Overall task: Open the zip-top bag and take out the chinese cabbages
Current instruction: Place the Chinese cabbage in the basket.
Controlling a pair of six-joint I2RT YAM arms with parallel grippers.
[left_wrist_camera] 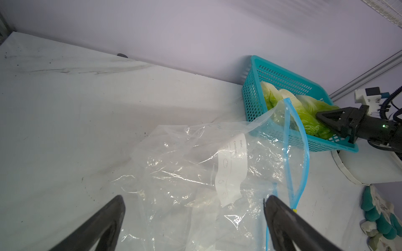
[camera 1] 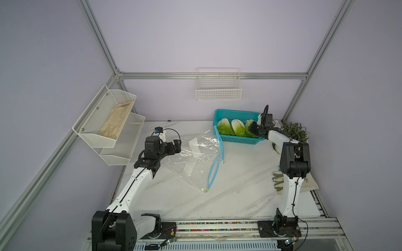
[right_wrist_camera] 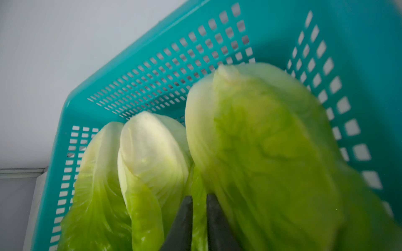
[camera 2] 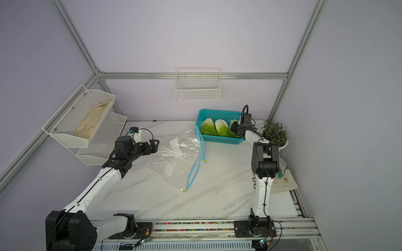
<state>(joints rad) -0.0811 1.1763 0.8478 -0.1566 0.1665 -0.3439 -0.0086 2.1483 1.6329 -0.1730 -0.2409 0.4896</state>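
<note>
Since the zip-top bag [camera 1: 200, 152] lies crumpled, empty and unzipped at the centre of the table [camera 1: 239, 184], the task looks barely begun. All three chinese cabbages [camera 1: 236, 127] lie side by side in the teal basket [camera 1: 239, 140] at 1 o'clock, white bases toward 12, frilly light-green leaves toward 6. The right gripper [right_wrist_camera: 199, 198] sits at the head on the row's 3 o'clock end, jaws narrowly apart with a strip of leaf between them; whether they pinch it I cannot tell. Next it should grip that head and lift it out toward the bag. The left gripper [left_wrist_camera: 193, 202], jaws spread wide and empty, hovers at the bag's 9 o'clock edge.
</note>
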